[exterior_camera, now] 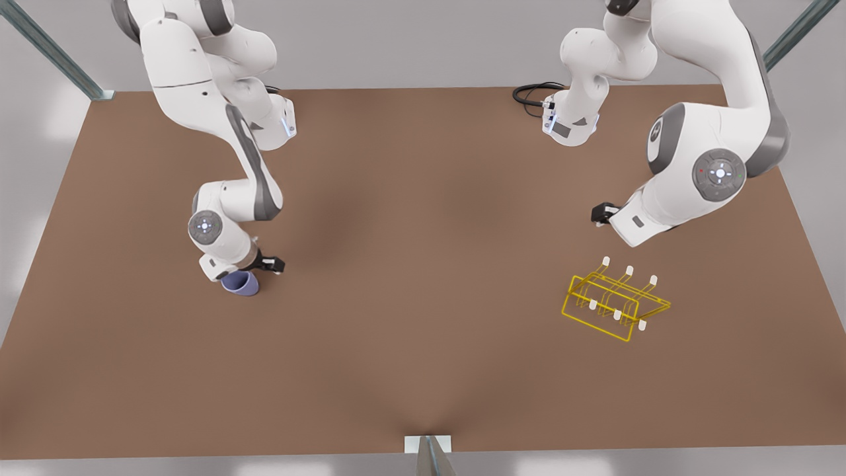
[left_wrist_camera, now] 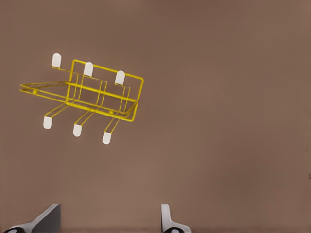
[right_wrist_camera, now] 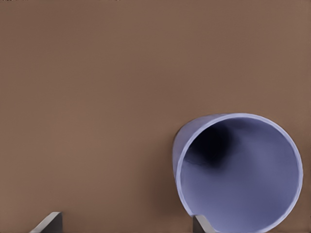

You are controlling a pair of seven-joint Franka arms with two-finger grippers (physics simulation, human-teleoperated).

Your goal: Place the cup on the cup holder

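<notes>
The lavender-blue cup (exterior_camera: 242,283) sits on the brown table at the front view's left, its open mouth (right_wrist_camera: 240,179) facing my right wrist camera. My right gripper (exterior_camera: 268,266) is right at it and open (right_wrist_camera: 125,225). One fingertip (right_wrist_camera: 202,224) sits just inside the rim, the other (right_wrist_camera: 48,222) outside over bare table. The yellow wire cup holder (exterior_camera: 615,304) with white-capped prongs stands at the front view's right, also seen in the left wrist view (left_wrist_camera: 85,94). My left gripper (exterior_camera: 600,215) hovers behind it, open (left_wrist_camera: 109,223) and empty.
A black cable (exterior_camera: 532,96) loops at the table's far edge near the arm base. Metal frame posts (exterior_camera: 428,456) stand at the table's edges and corners. Wide bare brown table (exterior_camera: 423,264) lies between the cup and the holder.
</notes>
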